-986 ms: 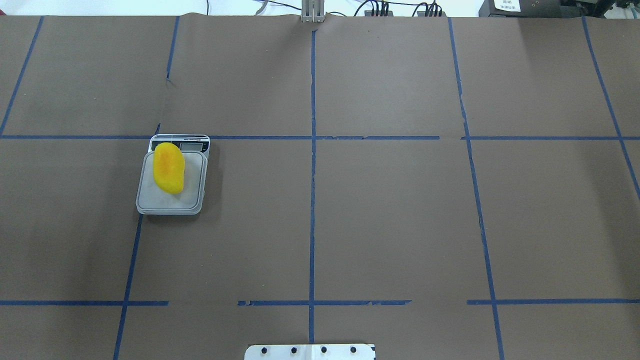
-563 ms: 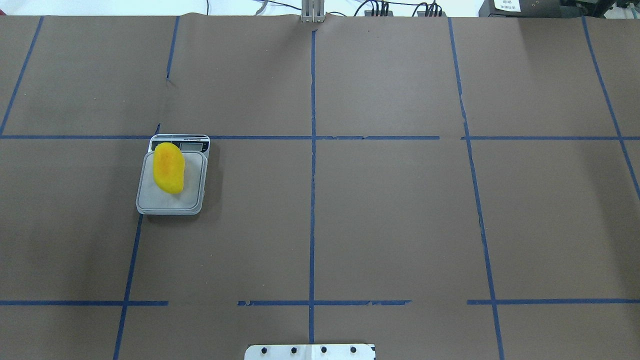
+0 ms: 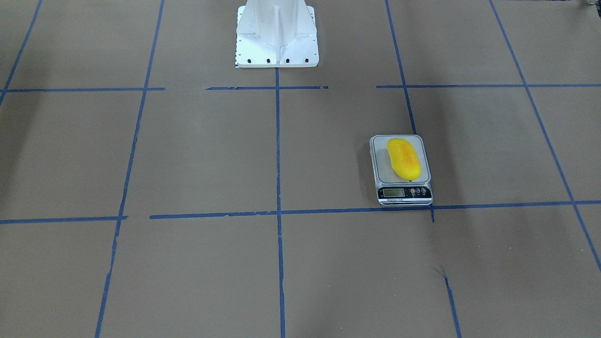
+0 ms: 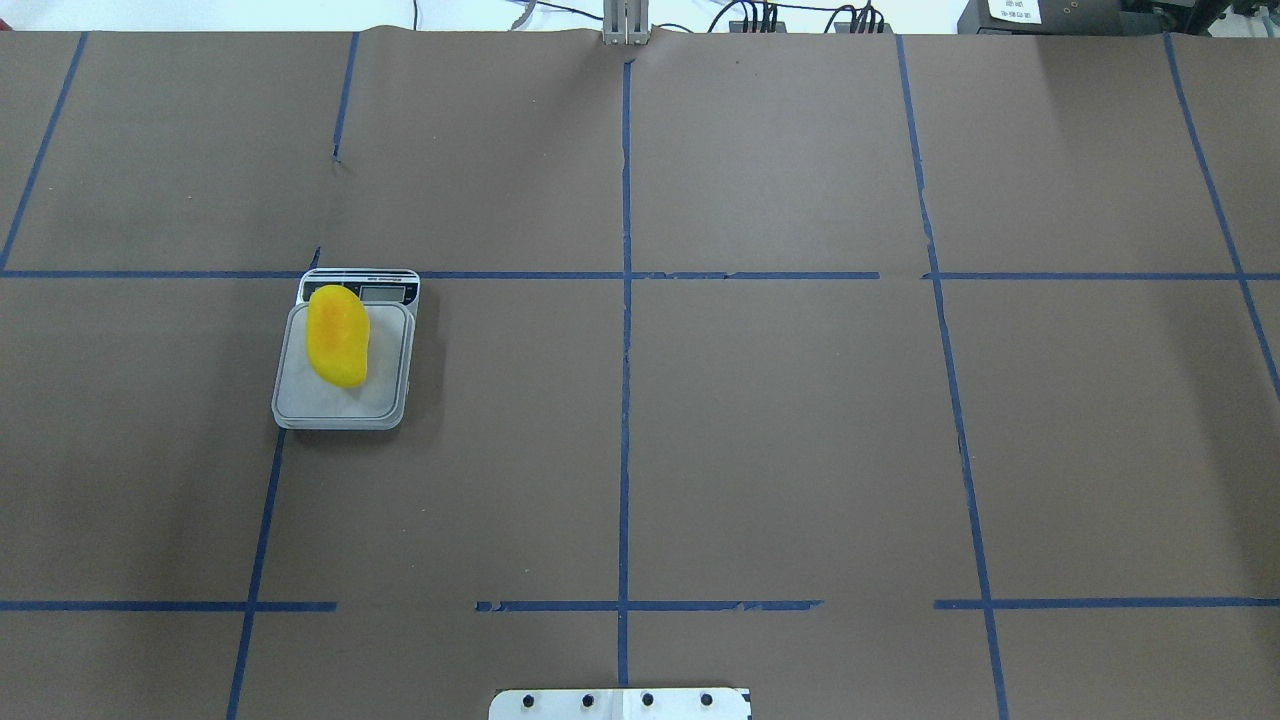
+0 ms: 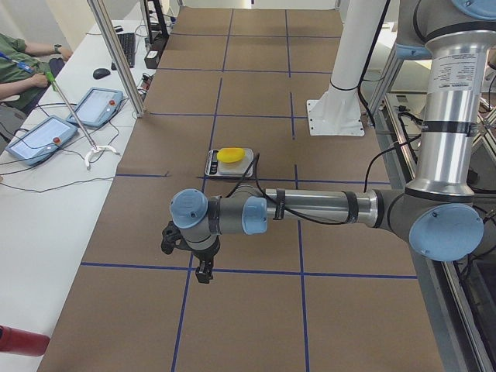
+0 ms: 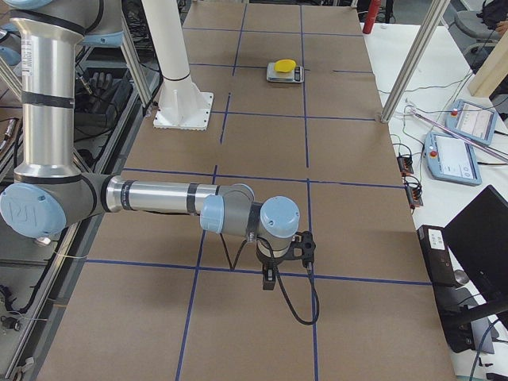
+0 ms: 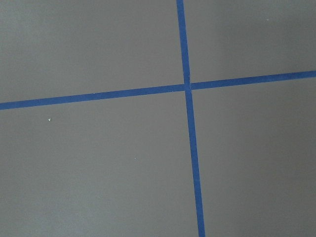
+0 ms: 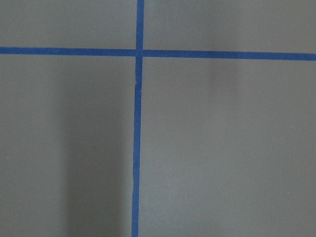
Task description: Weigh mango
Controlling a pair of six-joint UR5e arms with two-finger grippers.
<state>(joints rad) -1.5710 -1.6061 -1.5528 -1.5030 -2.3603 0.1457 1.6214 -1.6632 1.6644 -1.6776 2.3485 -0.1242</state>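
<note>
The yellow mango with an orange blush lies on the platform of a small digital scale, on the left half of the table. It also shows in the front view and both side views, resting free with nothing touching it. My left gripper hangs over bare table, well off from the scale towards the table's left end. My right gripper hangs over bare table near the far opposite end. Neither shows in the overhead or front views, so I cannot tell whether they are open or shut. Both wrist views show only brown paper and blue tape.
The table is covered in brown paper with a blue tape grid. The white robot base stands at mid-table on my side. Metal posts, control tablets and a seated person are beyond the far edge.
</note>
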